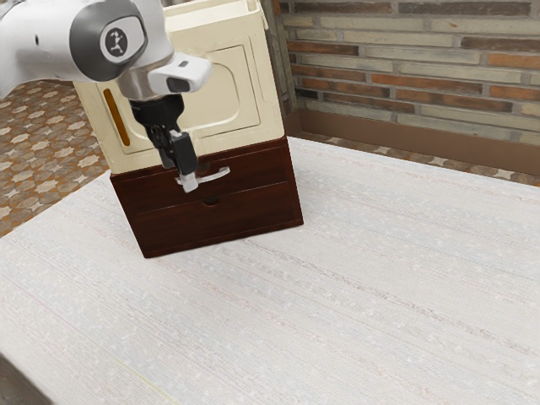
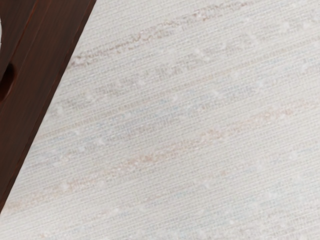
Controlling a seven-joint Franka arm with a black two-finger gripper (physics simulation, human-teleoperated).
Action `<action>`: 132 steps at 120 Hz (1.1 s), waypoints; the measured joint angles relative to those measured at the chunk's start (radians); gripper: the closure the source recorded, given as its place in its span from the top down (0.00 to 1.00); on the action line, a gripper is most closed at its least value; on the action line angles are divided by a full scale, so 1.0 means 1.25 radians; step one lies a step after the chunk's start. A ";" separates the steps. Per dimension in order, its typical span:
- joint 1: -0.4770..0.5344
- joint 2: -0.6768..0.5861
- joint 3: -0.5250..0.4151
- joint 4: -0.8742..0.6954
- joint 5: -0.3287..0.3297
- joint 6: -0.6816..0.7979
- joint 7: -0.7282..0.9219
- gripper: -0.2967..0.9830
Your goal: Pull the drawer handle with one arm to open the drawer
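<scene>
"Black gripper (image 1: pixel 189 180) at the pale handle (image 1: pixel 221 174), overlapping it in the exterior view; contact uncertain. Jaws apart or together?"

"Cannot tell; no hold confirmed. Handle spans part of the upper drawer (image 1: pixel 263 171); that front looks flush with the dark wooden chest (image 1: pixel 211 234), so I judge the pull still to be made."

"Likely trouble?"

"A slip, if the bar is caught only by its edge; a jammed drawer, if the pull runs askew of its slide; the chest dragged bodily, if the runners bind harder than the base grips; then the cream cabinet (image 1: pixel 221 94) on top might shift too."

"Surface?"

"Whitish tabletop (image 1: pixel 363 278), streaked grey, faint blue and rust; weave-like grain in the wrist view, running up beside the chest's dark edge; possibly slick, by my guess."

"And the room?"

"Patterned floor (image 1: pixel 42 139) in browns and greys past the table; brown skirting (image 1: pixel 405 145); above it, a brick wall (image 1: pixel 413 63), buff courses mixed with orange and dark ones."
</scene>
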 joint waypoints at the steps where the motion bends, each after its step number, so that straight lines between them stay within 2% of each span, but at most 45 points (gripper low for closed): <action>1: -0.001 0.000 0.001 -0.004 0.000 0.000 0.005 0.77; 33: 0.019 0.023 -0.002 -0.077 0.007 0.072 0.151 0.77; 50: 0.051 0.044 -0.007 -0.084 0.006 0.126 0.221 0.77; 81: 0.055 0.055 -0.037 -0.093 0.009 0.209 0.320 0.77; 104: 0.035 0.023 -0.040 -0.167 0.052 0.274 0.369 0.77; 132: 0.025 0.016 -0.039 -0.189 0.103 0.341 0.408 0.77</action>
